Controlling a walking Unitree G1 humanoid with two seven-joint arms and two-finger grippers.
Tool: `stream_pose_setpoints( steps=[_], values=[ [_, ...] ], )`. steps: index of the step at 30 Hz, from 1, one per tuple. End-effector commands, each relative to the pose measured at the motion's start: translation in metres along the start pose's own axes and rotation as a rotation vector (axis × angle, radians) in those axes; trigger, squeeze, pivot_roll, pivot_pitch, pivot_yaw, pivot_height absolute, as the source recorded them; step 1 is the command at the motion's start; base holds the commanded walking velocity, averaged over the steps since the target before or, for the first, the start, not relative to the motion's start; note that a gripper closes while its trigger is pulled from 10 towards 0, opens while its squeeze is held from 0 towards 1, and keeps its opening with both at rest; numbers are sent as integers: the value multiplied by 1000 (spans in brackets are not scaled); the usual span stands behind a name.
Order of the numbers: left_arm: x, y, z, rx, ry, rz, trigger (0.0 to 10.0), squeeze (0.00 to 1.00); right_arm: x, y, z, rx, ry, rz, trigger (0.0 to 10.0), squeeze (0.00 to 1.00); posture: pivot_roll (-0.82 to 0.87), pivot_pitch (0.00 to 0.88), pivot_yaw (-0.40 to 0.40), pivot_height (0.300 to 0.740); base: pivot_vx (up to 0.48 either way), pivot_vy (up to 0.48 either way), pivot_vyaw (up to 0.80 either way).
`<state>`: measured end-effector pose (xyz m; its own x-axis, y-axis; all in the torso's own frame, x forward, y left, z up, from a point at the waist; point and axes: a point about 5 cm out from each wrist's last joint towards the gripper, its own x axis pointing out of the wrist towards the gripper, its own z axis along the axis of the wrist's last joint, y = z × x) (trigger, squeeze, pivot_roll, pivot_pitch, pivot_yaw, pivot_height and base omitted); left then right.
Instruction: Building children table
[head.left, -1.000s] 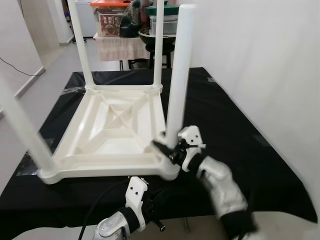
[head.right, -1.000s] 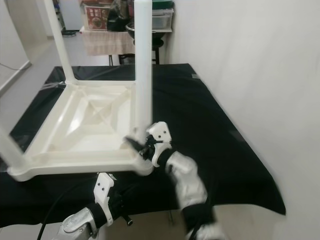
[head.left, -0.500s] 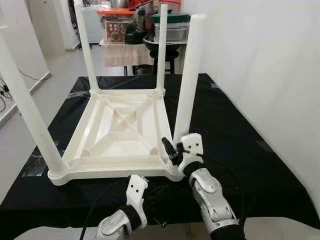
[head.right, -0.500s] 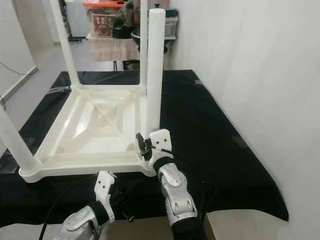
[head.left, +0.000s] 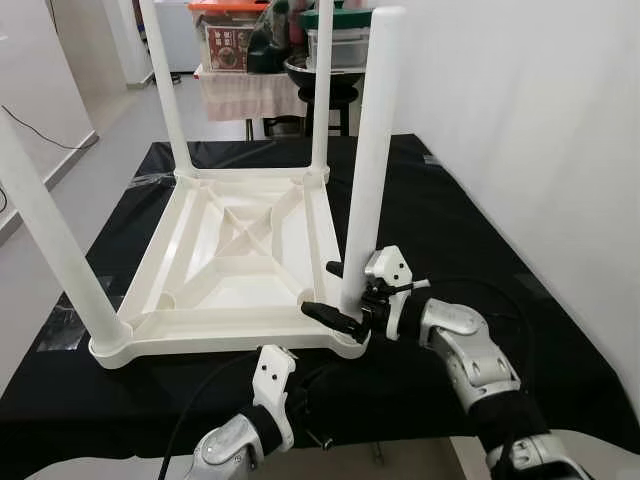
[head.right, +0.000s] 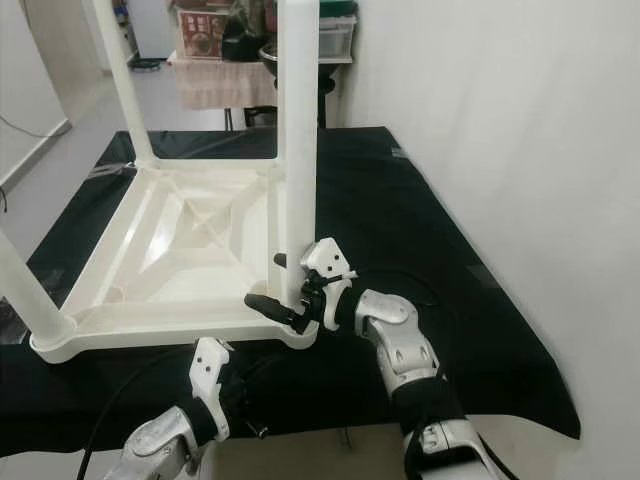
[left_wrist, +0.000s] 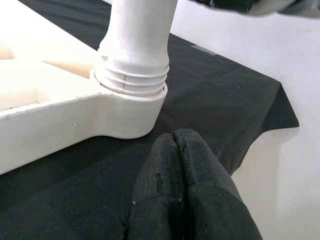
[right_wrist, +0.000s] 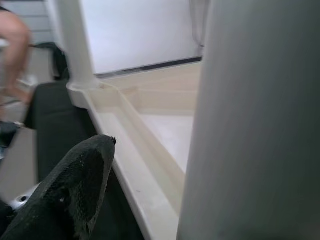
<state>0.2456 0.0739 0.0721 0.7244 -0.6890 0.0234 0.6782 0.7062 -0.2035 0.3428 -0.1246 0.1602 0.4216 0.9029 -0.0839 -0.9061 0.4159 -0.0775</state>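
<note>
Four white legs stand upright from the upturned children's table (head.left: 240, 250), which lies top-down on the black-draped surface (head.left: 480, 240). My right gripper (head.left: 340, 292) is spread around the base of the near right leg (head.left: 370, 150), one black finger in front of the socket and one behind; the fingers straddle the leg but do not look pressed against it, so I judge it unclenched. The leg's long axis runs vertically, straight up from the corner socket (left_wrist: 131, 107), and the gripper meets it from the right side, across that axis. My left gripper (left_wrist: 176, 185) hovers low at the near edge of the surface, just before the same corner, its two fingers pressed together and holding nothing.

The right arm is the nearer one to the leg (any further turning or seating would, I judge, fall to it). The left wrist view shows what the eye views cannot: thread ridges at the leg's foot, where it enters the socket. The right wrist view shows the leg close beside one finger (right_wrist: 70, 195), with the tabletop's ribbed underside beyond.
</note>
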Motion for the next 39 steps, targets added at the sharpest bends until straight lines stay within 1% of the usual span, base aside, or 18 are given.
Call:
stream_pose_setpoints(
  steps=[1,4,5,6,12,21,23,24,26,27,28,29,30,31,32,33,36,39],
  values=[
    [0,1,-3,-10,5,7,10000,0,-1,-3,3,30,-27,48,10000,0,7,0,-47,740,0,0,0],
    [0,1,-2,-11,1,11,10000,0,-1,-9,3,46,-17,49,10000,0,13,0,-49,740,0,0,0],
    [0,1,-2,-11,0,12,10000,0,-1,-10,2,55,-12,55,9333,0,13,0,-49,740,0,0,0],
    [0,1,-1,-10,-2,14,10000,0,-2,-10,2,69,-16,70,0,0,15,0,-52,740,0,0,0],
    [1,1,0,-9,-5,16,10000,0,-6,-11,2,74,-28,93,0,0,15,0,-50,740,0,0,0],
    [2,0,1,-9,-11,16,10000,0,-20,-17,-3,55,-43,19,0,0,9,0,-49,740,0,0,0],
    [1,0,2,-8,-13,19,10000,0,-29,-17,-6,42,-53,-44,0,0,8,0,-50,740,0,0,0],
    [0,0,2,-7,-13,19,10000,0,-30,-15,-9,46,-46,-123,0,0,6,0,-58,740,0,0,0],
    [0,0,3,-7,-14,19,10000,0,-30,-13,-12,49,-40,-179,0,0,6,0,-58,740,0,0,0],
    [-2,1,3,-4,-14,22,10000,0,-20,-4,-31,103,1,-533,0,0,3,0,-61,740,0,0,0],
    [-2,1,3,-4,-14,22,10000,0,-20,-4,-31,103,1,-533,0,0,3,0,-61,740,0,0,0],
    [-3,2,4,-3,-15,25,10000,0,-16,19,-50,119,77,-728,0,0,-2,0,-53,740,0,0,0],
    [-3,2,4,-3,-15,25,10000,0,-16,19,-50,119,77,-728,0,0,-2,0,-53,740,0,0,0],
    [-4,3,4,-2,-16,28,10000,0,-11,42,-62,140,102,-809,0,0,4,0,-52,740,0,0,0],
    [-4,3,4,-2,-16,28,10000,0,-11,42,-62,140,102,-809,0,0,4,0,-52,740,0,0,0],
    [-4,3,5,2,-14,29,10000,0,3,64,-72,164,143,-751,0,0,-3,0,-46,740,0,0,0],
    [-3,4,5,6,-14,31,10000,0,9,59,-69,140,119,-687,0,0,5,0,-55,740,0,0,0],
    [-3,4,6,7,-16,34,10000,0,9,52,-68,123,116,-697,0,0,0,0,-52,740,0,0,0]
  ],
)
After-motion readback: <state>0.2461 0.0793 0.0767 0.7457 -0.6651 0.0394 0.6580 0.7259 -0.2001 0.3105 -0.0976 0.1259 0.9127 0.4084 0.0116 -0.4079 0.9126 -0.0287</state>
